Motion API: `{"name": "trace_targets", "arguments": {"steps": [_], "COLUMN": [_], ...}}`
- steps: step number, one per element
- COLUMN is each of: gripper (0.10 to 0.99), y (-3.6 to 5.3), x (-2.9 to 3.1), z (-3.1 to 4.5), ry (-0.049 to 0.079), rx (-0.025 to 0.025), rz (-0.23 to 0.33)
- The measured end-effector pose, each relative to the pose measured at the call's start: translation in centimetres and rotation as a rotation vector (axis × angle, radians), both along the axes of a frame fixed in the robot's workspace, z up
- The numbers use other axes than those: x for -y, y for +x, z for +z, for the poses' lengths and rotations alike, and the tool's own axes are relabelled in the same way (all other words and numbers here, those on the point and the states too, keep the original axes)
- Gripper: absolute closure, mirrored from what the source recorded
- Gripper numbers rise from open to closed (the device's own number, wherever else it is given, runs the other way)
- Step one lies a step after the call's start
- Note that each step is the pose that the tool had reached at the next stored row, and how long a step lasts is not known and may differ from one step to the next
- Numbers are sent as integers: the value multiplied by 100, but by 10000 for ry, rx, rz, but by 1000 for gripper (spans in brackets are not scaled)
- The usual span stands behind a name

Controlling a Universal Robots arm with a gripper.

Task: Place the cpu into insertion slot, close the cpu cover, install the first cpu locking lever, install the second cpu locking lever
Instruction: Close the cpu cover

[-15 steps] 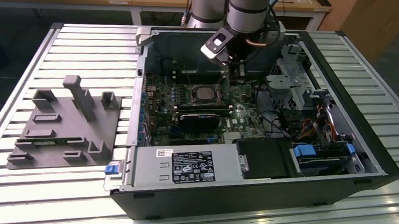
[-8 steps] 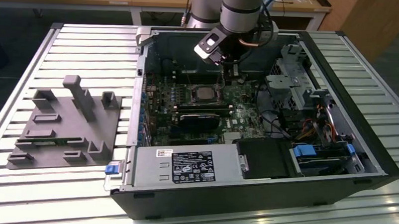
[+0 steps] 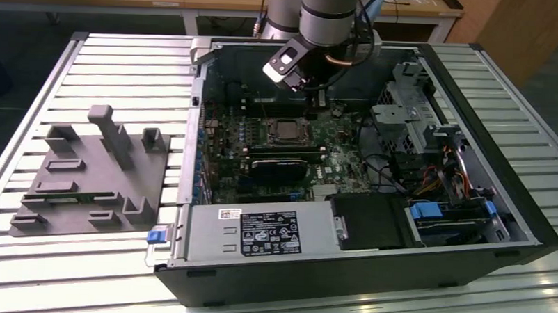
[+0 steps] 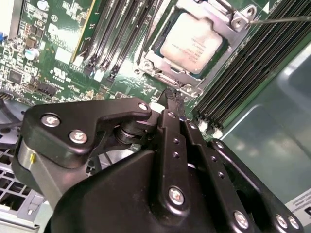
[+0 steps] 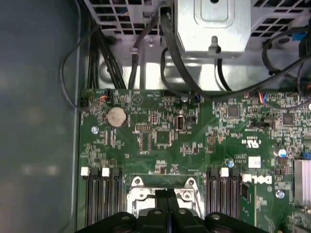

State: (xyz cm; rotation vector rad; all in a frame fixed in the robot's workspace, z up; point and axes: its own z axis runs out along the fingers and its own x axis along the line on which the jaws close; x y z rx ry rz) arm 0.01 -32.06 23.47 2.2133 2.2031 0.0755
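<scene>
Seeing the end effector [image 4: 173, 97] closed?
— Yes. Fingers pressed together, nothing held, tips near the cpu cover [image 4: 163, 65]; contact unclear.
And the cpu [image 4: 192, 41]?
— Seated in the insertion slot [image 3: 287, 119], cover lying flat around it. Black memory slots [image 4: 252, 68] flank it. Farther out: open computer case [image 3: 349, 284] on the desk [image 3: 106, 67], grey fixture [image 3: 92, 171] at the exterior view's left.

- cpu cover [image 5: 137, 195]: first wrist view, middle hidden behind gripper [image 5: 166, 193], remainder cut by picture's edge.
- locking lever [image 4: 284, 19]: second wrist view, far end cut by edge.
- motherboard [image 4: 53, 53]: same view, partly hidden under gripper.
</scene>
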Motion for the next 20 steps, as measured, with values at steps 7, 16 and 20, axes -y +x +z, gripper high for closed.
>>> {"name": "trace_targets", "arguments": {"steps": [7, 16, 20], "gripper": [980, 980, 980], "y": [-68, -219, -293], "x": [0, 0, 0], "z": [-23, -70, -102], "ry": [1, 0, -1], "rx": [0, -2, -4], "rz": [0, 0, -4]}}
